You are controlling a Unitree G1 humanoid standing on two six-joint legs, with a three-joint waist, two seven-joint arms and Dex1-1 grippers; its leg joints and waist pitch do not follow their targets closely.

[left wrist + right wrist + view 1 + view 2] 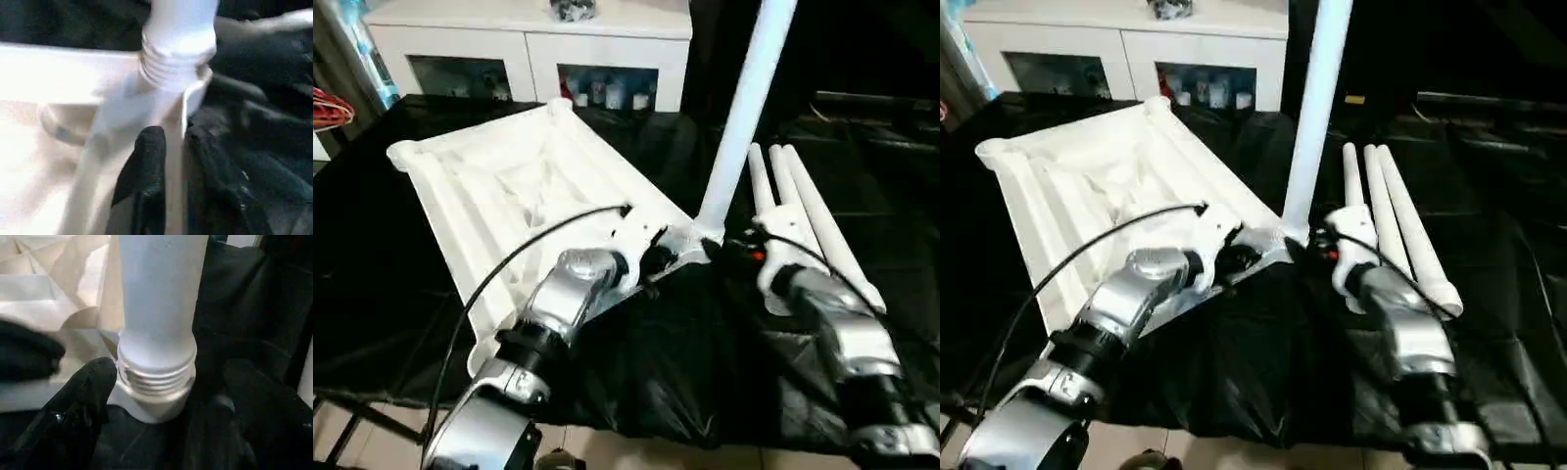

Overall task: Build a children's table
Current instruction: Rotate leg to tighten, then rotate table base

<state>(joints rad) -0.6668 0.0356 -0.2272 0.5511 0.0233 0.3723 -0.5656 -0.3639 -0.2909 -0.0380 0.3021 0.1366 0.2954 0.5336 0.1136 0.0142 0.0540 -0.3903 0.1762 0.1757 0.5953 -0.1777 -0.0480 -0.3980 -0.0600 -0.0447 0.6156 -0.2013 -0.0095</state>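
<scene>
The white table top (509, 176) lies upside down on a black cloth. One white leg (744, 108) stands upright in the corner socket (156, 406) nearest me on the right, its screw threads (171, 68) showing above the socket. Three more legs (803, 215) lie side by side on the cloth to the right. My left gripper (173, 142) sits at that corner, its two black fingers pinching the thin raised rim (176, 161) just beside the socket. My right gripper (168, 374) is open, with its fingers spread wide on either side of the leg's threaded base.
A white cabinet with glass doors (529, 49) stands behind the work surface. The black cloth (666, 362) hangs over the front edge, with pale floor below. Red cables (328, 108) lie at the far left. Black cables run along both silver forearms.
</scene>
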